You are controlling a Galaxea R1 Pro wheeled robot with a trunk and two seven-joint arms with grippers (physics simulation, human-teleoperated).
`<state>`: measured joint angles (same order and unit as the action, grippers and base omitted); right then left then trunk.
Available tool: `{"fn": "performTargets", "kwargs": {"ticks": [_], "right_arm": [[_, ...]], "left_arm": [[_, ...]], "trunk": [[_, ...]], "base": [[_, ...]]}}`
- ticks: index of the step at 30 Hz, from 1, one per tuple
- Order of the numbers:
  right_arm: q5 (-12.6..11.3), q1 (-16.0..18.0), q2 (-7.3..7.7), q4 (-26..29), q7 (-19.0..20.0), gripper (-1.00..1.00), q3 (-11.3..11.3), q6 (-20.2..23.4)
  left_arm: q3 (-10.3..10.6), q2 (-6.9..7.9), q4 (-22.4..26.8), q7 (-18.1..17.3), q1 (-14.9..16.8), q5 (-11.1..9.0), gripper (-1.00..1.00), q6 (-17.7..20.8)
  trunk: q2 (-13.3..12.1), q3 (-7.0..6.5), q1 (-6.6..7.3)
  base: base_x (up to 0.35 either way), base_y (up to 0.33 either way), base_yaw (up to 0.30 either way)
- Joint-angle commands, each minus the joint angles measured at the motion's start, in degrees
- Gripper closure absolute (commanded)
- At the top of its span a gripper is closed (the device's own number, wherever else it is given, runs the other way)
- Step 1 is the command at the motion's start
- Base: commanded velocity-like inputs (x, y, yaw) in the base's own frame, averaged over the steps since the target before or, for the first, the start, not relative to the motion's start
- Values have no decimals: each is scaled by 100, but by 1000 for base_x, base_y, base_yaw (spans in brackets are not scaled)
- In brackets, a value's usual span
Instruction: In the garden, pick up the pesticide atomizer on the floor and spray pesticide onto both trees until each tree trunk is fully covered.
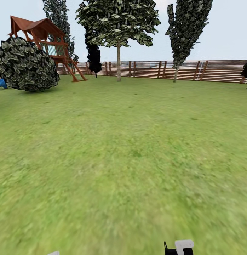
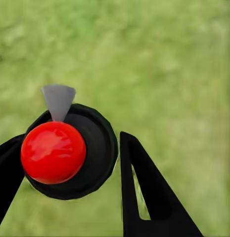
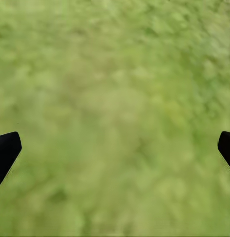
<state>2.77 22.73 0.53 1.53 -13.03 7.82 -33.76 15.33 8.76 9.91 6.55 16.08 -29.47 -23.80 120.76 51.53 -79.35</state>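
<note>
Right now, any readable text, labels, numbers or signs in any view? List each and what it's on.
None readable.
Atomizer between the left fingers: seen from the top, red cap and grey nozzle, no lettering showing.
Playhouse, fence and trees: no signs or numbers.
Right wrist view: grass and dark fingertips, no text.

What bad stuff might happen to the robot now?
The tree trunk stands far across the lawn, so spraying from here would probably only wet grass. The atomizer sits between the left gripper's fingers, and one finger looks like it is barely touching it, so it might slip.
</note>
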Motion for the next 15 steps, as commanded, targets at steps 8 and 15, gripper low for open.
{"fn": "performTargets", "kwargs": {"ticks": [8, 15], "right_arm": [[31, 3, 0, -4, -59, -100, 44, 1], [31, 3, 0, -4, -59, -100, 44, 1]], "left_arm": [[49, 2, 8, 45, 1, -4, 100, -11], [49, 2, 9, 45, 2, -5, 100, -11]], "trunk": [[2, 5, -3], [2, 5, -3]], "base": [[339, 0, 0], [339, 0, 0]]}}
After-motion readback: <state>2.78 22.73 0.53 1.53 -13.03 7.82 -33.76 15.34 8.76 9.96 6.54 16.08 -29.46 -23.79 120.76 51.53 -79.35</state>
